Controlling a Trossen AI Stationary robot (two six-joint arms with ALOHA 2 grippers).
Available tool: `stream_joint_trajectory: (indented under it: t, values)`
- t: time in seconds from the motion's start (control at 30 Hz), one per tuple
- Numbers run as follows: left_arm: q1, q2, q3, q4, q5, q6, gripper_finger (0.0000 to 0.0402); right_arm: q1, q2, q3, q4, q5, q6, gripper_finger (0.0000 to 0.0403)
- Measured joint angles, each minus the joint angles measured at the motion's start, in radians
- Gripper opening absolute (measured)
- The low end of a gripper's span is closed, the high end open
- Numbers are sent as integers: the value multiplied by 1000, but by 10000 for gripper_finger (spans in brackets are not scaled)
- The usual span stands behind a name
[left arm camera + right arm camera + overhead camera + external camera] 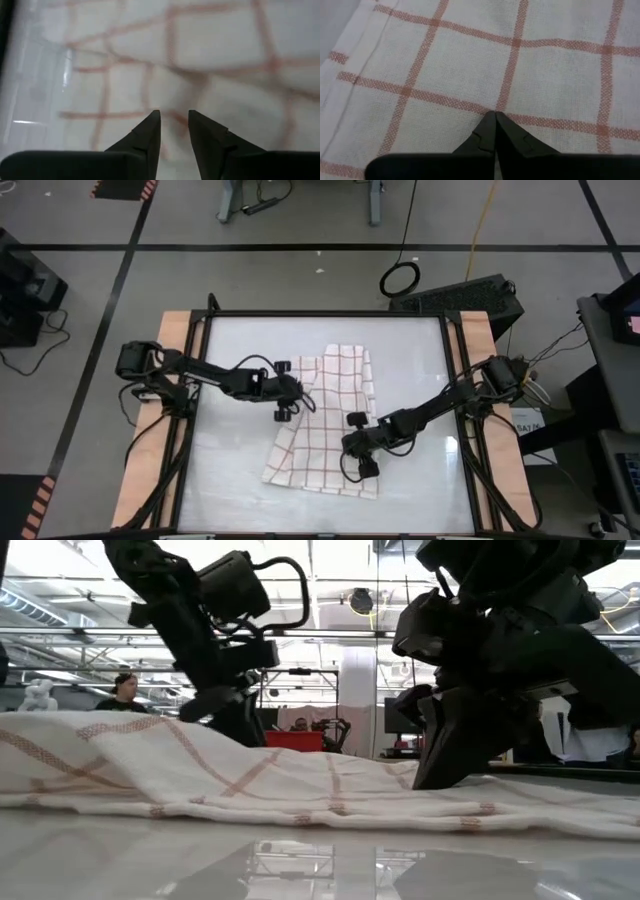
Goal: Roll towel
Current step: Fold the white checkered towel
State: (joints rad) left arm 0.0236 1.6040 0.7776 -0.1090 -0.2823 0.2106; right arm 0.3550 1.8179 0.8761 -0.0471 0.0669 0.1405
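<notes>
Pressing shut onto the towel (325, 420) at frame centre, the right claw (362, 467) is pinning its lower-right part; the left claw (291, 406), slightly parted, is hovering at its left edge.

A white label with dark printed characters appears at the right of the high view, beside the table.
</notes>
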Motion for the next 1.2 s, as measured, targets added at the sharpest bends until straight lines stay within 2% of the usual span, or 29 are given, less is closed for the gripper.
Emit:
stream_joint_trajectory:
  t: [0.13, 0.3, 0.4, 0.47, 0.53, 0.63, 0.7, 0.87, 1.2]
  values:
    - [58, 0, 1, 60, 45, -17, 96, 0, 0, 0, -4, -15, -5, 0]
    - [133, 52, 0, 52, 304, 10, 95, 0, 0, 0, -11, -16, -18, 0]
    - [149, 72, 0, 79, 361, 15, 95, 0, 1, 0, -15, -16, -18, 0]
    - [152, 76, 1, 79, 324, 16, 93, 0, 1, 0, -15, -16, -18, 0]
    - [152, 76, 1, 79, 243, 35, 81, 0, 1, 0, -16, -16, -18, 0]
    - [145, 74, 1, 60, 152, 78, 28, 0, 1, 0, -21, -15, -18, 0]
    - [144, 69, 1, 60, 135, 85, 10, 0, 1, 0, -33, -16, -13, 0]
    - [128, 16, 1, 12, 85, 86, 4, 2, 1, 0, -45, -19, 13, 0]
    - [54, -205, 2, -152, 13, 59, 2, 9, -45, -5, -64, -21, 58, 1]
